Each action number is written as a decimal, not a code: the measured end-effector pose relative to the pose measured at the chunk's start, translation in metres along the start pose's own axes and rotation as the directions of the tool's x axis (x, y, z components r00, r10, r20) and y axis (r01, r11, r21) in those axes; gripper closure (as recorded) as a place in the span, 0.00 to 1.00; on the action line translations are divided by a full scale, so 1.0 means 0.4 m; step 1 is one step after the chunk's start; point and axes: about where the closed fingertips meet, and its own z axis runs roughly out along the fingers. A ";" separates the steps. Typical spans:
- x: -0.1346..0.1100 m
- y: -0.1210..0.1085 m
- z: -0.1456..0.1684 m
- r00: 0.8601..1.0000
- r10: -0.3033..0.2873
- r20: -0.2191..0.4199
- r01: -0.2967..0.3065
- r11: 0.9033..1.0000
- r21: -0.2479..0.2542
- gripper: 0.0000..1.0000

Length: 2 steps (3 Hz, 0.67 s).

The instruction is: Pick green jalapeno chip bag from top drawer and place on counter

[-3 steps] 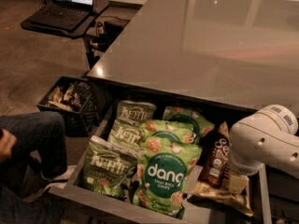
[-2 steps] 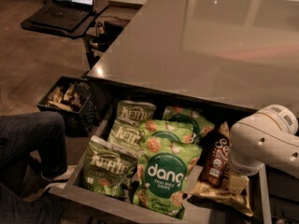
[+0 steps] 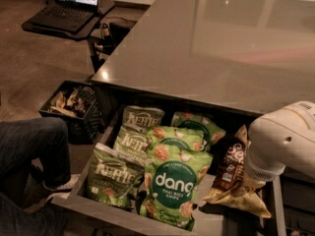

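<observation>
The tool (image 3: 263,175) hung at the right end of the top drawer (image 3: 123,215), over a brown bag (image 3: 229,162). It was masked by the white arm (image 3: 285,139), so whether it was open or closed could not be told. The green jalapeno chip bag (image 3: 114,173), judged to be the front Kettle bag at the drawer's left front corner, lay well apart from the tool; it would likely handle as light, crinkly, slippery and crushable, favouring a pinch on its upper seam. The dang bag (image 3: 174,186) lay just beside it, more Kettle bags (image 3: 135,141) sat behind, a person's leg (image 3: 29,146) stood near the drawer's left side, and the counter (image 3: 221,48) extended above.
</observation>
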 end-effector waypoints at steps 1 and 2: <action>0.011 0.004 -0.059 0.999 0.027 0.020 -0.027 1.000 0.003 1.00; 0.023 0.007 -0.093 0.998 0.044 0.038 -0.044 0.999 0.000 1.00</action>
